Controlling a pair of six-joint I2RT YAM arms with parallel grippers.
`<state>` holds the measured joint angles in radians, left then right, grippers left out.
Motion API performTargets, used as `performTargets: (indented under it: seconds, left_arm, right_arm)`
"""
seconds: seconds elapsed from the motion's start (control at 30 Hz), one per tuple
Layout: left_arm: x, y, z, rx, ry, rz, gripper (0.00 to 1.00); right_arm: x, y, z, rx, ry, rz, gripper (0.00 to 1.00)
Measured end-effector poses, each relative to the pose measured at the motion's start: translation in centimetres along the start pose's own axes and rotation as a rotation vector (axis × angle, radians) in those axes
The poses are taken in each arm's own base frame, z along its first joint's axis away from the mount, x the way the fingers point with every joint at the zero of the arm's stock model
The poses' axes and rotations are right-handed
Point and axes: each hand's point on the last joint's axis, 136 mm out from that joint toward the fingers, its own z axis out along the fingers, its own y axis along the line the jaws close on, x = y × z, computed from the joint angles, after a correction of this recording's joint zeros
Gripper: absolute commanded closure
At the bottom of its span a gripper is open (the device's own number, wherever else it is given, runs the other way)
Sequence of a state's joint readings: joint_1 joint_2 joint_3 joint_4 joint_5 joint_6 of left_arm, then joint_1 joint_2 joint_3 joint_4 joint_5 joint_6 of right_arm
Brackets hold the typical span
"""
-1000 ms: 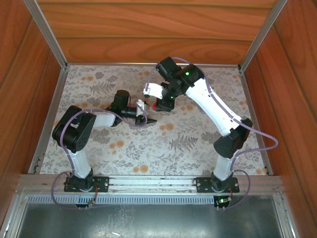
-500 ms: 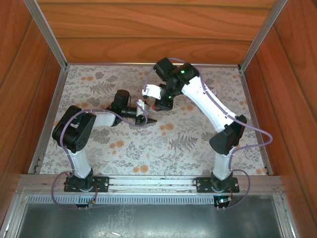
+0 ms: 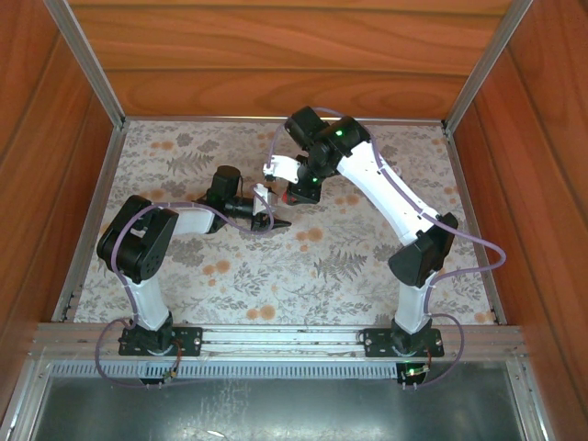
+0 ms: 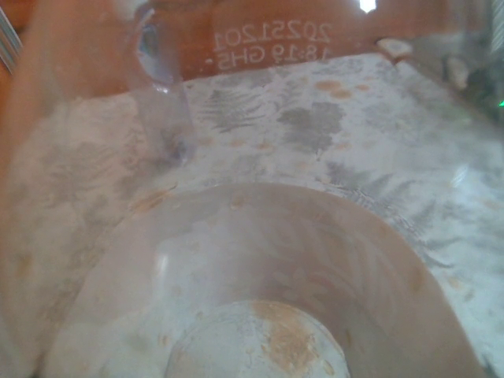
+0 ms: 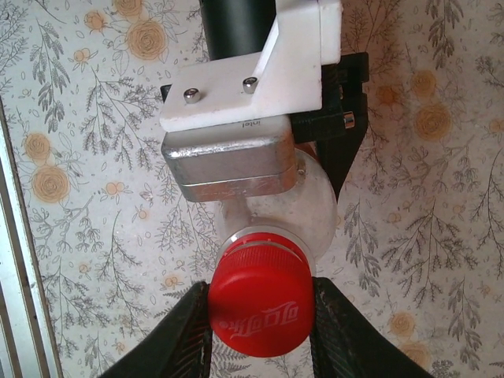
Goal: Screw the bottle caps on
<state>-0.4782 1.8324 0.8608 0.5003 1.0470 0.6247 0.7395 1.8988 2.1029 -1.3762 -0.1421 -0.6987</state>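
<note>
Currently threading: right gripper (image 5: 261, 309) pinches the red cap (image 5: 261, 303) on the clear bottle (image 5: 313, 197) neck; left gripper (image 3: 276, 220) appears clamped on its body. Next likely needs a square twist, without cross-threading.

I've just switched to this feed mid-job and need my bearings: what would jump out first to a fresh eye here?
The red cap stands out at once, pinched in the right tool and sitting on the neck of a clear bottle. The left tool grips that bottle from the side, above the flowered table.
</note>
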Motion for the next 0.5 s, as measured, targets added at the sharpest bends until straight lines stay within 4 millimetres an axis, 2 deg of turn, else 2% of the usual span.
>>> performTargets:
  seconds: [0.17, 0.33, 0.5]
  left_arm:
    - [0.0, 0.1, 0.0, -0.001, 0.003, -0.004, 0.44]
    - [0.1, 0.3, -0.1, -0.009, 0.008, -0.011, 0.44]
    - [0.2, 0.4, -0.1, -0.010, 0.012, -0.017, 0.44]
  right_arm:
    - [0.1, -0.1, 0.0, 0.035, 0.022, 0.170, 0.80]
    - [-0.4, -0.6, 0.1, 0.070, 0.075, 0.507, 0.83]
    - [-0.9, -0.1, 0.3, 0.077, 0.090, 0.900, 0.88]
